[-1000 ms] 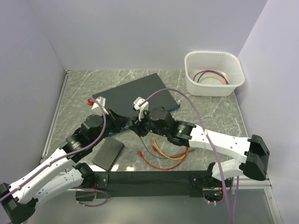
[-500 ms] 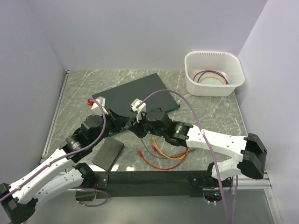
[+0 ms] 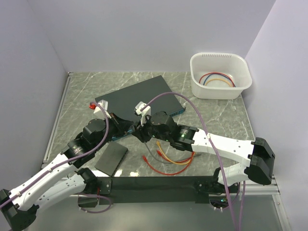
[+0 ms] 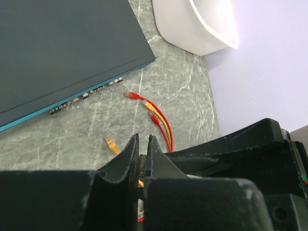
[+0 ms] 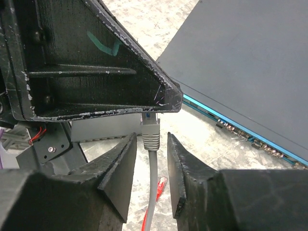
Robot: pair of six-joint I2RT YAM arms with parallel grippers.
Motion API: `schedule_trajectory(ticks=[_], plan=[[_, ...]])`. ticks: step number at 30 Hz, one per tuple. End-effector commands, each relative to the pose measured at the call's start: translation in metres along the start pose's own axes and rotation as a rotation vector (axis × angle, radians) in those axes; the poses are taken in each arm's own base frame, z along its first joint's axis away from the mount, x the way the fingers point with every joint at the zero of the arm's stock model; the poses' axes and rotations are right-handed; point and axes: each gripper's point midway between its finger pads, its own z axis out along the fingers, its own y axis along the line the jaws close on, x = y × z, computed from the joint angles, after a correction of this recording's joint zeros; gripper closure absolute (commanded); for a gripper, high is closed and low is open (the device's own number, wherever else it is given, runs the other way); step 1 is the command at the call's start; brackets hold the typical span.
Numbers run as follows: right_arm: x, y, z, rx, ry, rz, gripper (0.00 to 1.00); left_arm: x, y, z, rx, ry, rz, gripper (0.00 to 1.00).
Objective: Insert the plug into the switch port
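The switch [image 3: 139, 96] is a flat dark grey box lying aslant mid-table, and its teal front edge with the row of ports [image 4: 86, 94] faces the arms. My left gripper [image 3: 131, 122] sits just in front of that edge, shut on the grey cable's plug [image 5: 151, 130]. The plug's tip is hidden behind the left finger [image 5: 96, 62]. My right gripper [image 5: 151, 137] meets it from the right. It is open, with one finger on each side of the plug's grey boot and a gap on both sides. The grey cable hangs down between them.
A white tub [image 3: 220, 75] holding coloured cables stands at the back right. A small black slab [image 3: 111, 159] lies near the left arm. Loose red, orange and yellow cables [image 3: 168, 161] lie on the marble in front of the switch. Walls close in on the left, back and right.
The right arm has shifted a little to the left, bringing its gripper closer to the left gripper. The left arm has stayed where it was.
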Motion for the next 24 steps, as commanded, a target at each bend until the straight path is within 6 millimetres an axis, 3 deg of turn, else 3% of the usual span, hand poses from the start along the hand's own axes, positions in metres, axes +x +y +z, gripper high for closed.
schedule_trajectory(ticks=[1,9,24], plan=[[-0.040,0.011,-0.009,-0.026,-0.110,0.004,0.63,-0.006,-0.006,0.000,0.023,-0.030,-0.017,1.00],[-0.049,0.013,-0.010,-0.033,-0.146,0.016,0.66,-0.004,-0.003,0.001,0.011,-0.026,-0.013,1.00],[-0.043,0.014,-0.003,-0.030,-0.118,0.018,0.75,0.000,0.007,0.003,-0.016,-0.025,-0.012,0.99]])
